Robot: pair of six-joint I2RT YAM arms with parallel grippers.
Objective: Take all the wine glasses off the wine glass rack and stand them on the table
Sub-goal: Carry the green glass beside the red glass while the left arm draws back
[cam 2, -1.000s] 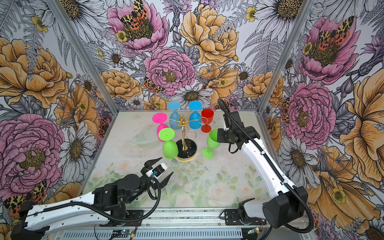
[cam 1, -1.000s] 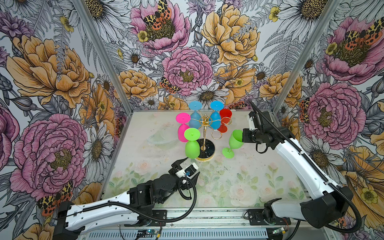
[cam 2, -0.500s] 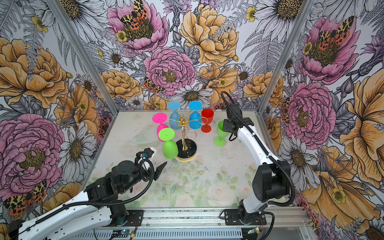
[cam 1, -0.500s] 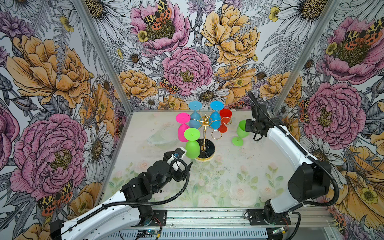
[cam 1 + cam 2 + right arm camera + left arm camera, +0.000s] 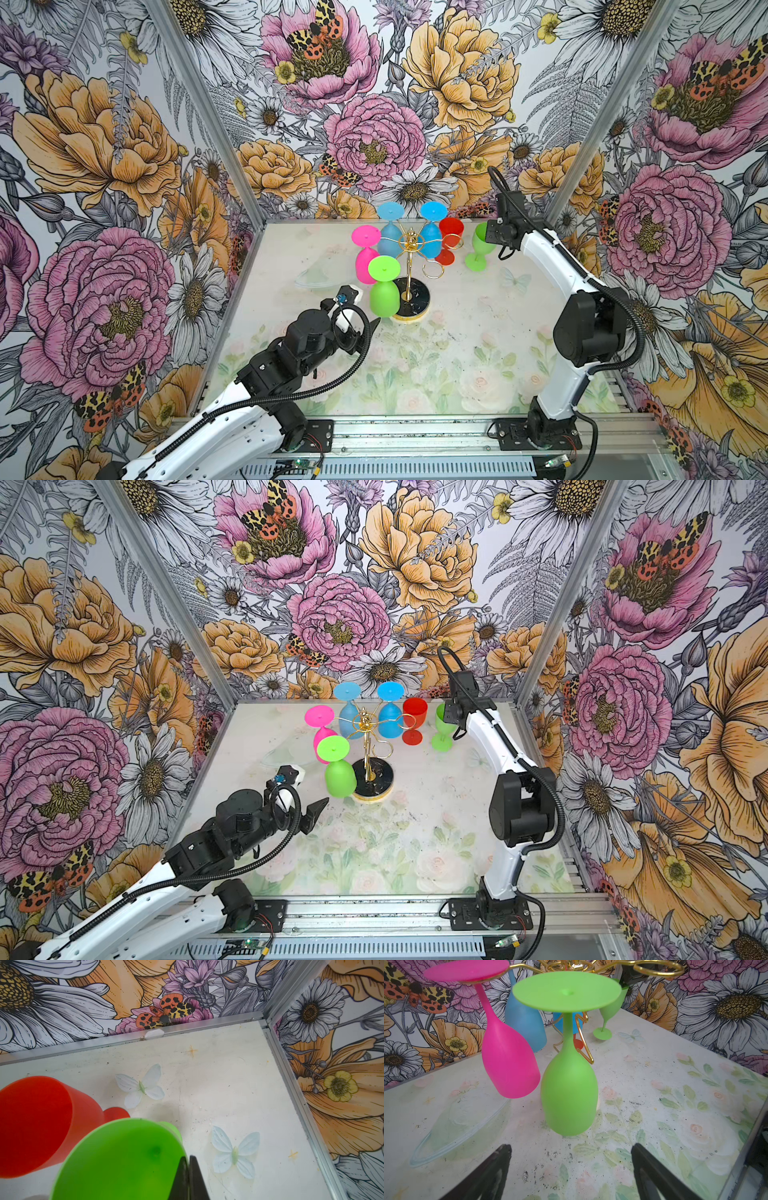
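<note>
The wine glass rack (image 5: pixel 417 297) stands mid-bench (image 5: pixel 457 353), with a hanging green glass (image 5: pixel 384 293) inverted on its 7 o'clock arm. Toward 2 o'clock from the rack and clear of it, an upright green glass (image 5: pixel 482 245) is pinched at the rim by the closed right pincer (image 5: pixel 188 1160), just beside a red glass (image 5: pixel 451 230). At 7 o'clock the left pincer (image 5: pixel 571 1153) gapes wide, facing the hanging green glass without touching it.
</note>
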